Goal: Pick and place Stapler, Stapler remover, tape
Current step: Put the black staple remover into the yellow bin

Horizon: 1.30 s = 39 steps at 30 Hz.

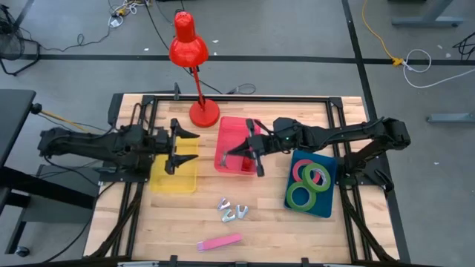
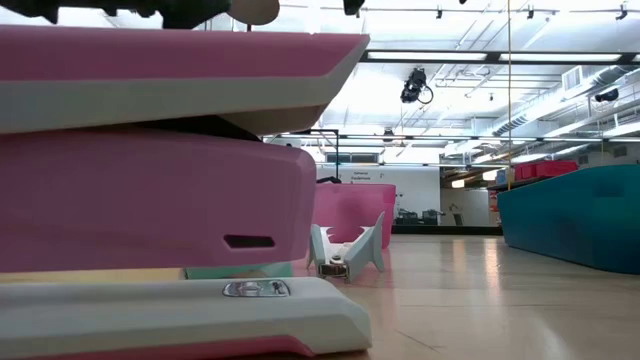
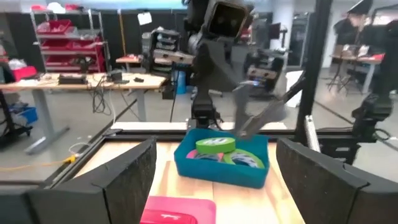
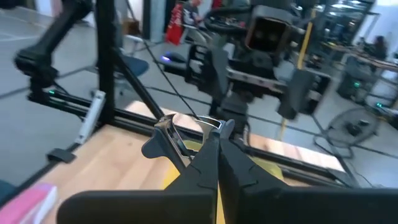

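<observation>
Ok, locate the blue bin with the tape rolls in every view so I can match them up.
High view: blue bin right of centre, beside the pink bin.
Low view: teal wall at the right edge.
Left wrist view: centre, between the open fingers, tape rolls inside.
Right wrist view: not in it.
Shared landmark: the pink bin, also in the low view.

Pink stapler (image 2: 150, 200) cut off by the low view's left edge, blocking most of the counter behind, pink bin (image 2: 352, 212) half hidden, teal bin (image 2: 580, 220) cropped at right
</observation>
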Each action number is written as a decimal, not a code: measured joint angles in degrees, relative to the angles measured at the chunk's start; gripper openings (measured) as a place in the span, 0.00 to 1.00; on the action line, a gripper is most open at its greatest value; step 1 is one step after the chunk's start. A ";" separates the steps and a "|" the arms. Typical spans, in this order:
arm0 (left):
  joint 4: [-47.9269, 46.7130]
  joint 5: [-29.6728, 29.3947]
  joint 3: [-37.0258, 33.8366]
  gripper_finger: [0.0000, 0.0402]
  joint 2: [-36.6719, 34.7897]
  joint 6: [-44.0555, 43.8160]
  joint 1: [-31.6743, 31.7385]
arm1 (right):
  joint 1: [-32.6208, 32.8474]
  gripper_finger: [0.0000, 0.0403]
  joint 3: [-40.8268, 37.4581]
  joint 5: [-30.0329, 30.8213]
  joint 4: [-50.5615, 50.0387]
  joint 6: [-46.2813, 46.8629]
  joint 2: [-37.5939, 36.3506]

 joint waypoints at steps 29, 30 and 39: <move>21.76 7.96 2.90 0.83 20.85 4.74 0.00 | 0.00 0.00 0.00 -5.16 -3.51 5.40 0.04; 21.75 7.94 3.26 0.83 21.14 3.98 0.00 | 0.00 0.00 0.00 -5.15 -3.57 5.40 0.04; 21.47 9.30 7.44 0.83 26.54 0.76 0.02 | 0.00 0.00 0.00 -5.03 -4.03 5.69 0.04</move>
